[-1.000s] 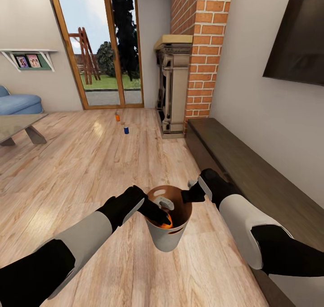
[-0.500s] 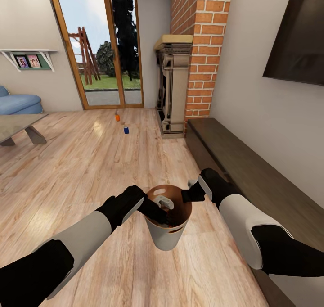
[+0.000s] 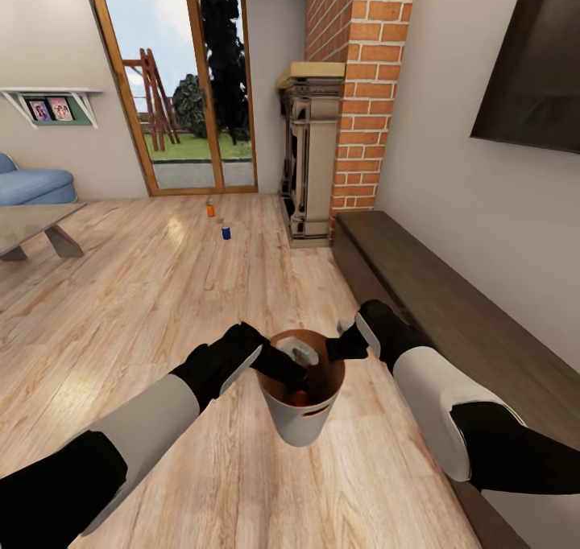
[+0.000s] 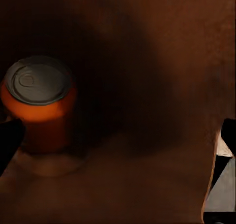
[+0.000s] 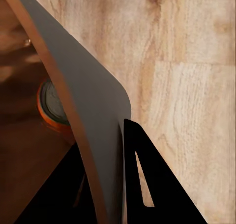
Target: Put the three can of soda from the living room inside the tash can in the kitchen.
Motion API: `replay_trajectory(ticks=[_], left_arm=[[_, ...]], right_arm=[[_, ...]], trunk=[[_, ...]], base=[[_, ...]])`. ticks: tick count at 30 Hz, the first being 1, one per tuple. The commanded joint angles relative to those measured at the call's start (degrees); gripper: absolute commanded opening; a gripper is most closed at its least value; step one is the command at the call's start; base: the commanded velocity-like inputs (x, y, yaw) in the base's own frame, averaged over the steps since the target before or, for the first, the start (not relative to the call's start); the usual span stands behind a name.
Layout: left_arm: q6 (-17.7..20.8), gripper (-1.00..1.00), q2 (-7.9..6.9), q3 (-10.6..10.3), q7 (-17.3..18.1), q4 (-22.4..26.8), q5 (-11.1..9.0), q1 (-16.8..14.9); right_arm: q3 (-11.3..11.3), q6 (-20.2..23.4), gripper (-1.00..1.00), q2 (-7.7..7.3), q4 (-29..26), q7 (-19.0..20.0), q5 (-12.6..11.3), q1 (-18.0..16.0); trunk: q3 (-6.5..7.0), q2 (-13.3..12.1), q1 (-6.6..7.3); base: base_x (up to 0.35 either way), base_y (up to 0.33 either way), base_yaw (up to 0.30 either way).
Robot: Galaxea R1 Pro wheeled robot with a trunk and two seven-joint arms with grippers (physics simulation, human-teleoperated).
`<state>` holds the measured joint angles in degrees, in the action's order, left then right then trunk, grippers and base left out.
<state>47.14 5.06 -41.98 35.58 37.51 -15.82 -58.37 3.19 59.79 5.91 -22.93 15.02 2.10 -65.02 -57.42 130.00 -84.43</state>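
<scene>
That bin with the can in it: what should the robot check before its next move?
1. Orange can dropped inside the bin: ok, it stands upright on the bottom.
2. Left end effector free of the can: ok, its fingers are spread open and the can sits apart.
3. Right end effector gripping the bin's rim: ok, a finger on each side of the wall.
4. Bin held upright: ok.
5. Remaining cans located: ok, second orange can and blue can are on the floor ahead.

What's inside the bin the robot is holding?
One orange soda can stands upright on the brown bottom of the trash can. The left pincer reaches inside, open and not holding it. Its arm covers part of the inside from the head view.
</scene>
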Motion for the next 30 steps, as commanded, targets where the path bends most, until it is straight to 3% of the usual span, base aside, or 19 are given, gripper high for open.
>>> replay_trajectory(ticks=[1,4,6,13,19,21,27,29,30], left_arm=[[0.07,1.0,-0.21,0.05,-0.02,1.56,0.12,0.01],[0.71,1.0,-1.96,0.21,-0.1,6.54,-0.03,0.01],[1.1,1.0,-4.59,0.95,-0.14,11.05,-0.13,0.01],[0.96,1.0,-8.57,5.16,-0.16,15.37,-0.16,0.07],[0.68,1.0,-11.14,7.65,-0.07,16.12,-0.17,0.09],[0.56,1.0,-12.83,9.32,0.0,16.83,-0.19,0.41],[-0.57,1.0,-17.57,13.88,-0.78,21.39,0.07,5.27],[-1.9,1.0,-19.37,16.02,-1.96,23.6,0.17,8.27],[-3.98,1.0,-21.08,18.86,-3.92,25.89,0.22,11.99]], right_arm=[[-0.32,0.21,-1.0,0.01,0.0,0.28,-2.29,-0.02],[-0.36,0.21,-1.0,-0.01,0.05,0.26,-2.28,-0.02],[-0.37,0.21,-1.0,-0.01,0.07,0.21,-2.28,-0.02],[-0.38,0.21,-1.0,-0.05,0.15,0.19,-2.22,0.04],[-0.41,0.21,-1.0,-0.11,0.16,0.19,-2.2,0.06],[-0.4,0.21,-1.0,-0.17,0.16,0.19,-2.2,0.06],[-0.43,0.21,-1.0,-0.43,0.14,0.22,-2.19,0.22],[-0.47,0.21,-1.0,-0.52,0.12,0.29,-2.14,0.31],[-0.5,0.21,-1.0,-0.64,0.07,0.35,-2.1,0.41]], trunk=[[0.0,0.0,0.0],[0.0,0.0,0.0],[0.0,0.0,0.0],[0.0,0.0,0.0],[0.0,0.0,0.0],[0.0,0.0,0.0],[0.0,0.0,0.0],[0.0,0.0,0.0],[0.0,0.0,0.0]], base=[[0.0,0.0,0.0],[0.0,0.0,0.0],[0.0,0.0,0.0],[0.0,0.0,0.0],[0.0,0.0,0.0],[0.0,0.0,0.0],[0.0,0.0,0.0],[0.0,0.0,0.0],[0.0,0.0,0.0]])
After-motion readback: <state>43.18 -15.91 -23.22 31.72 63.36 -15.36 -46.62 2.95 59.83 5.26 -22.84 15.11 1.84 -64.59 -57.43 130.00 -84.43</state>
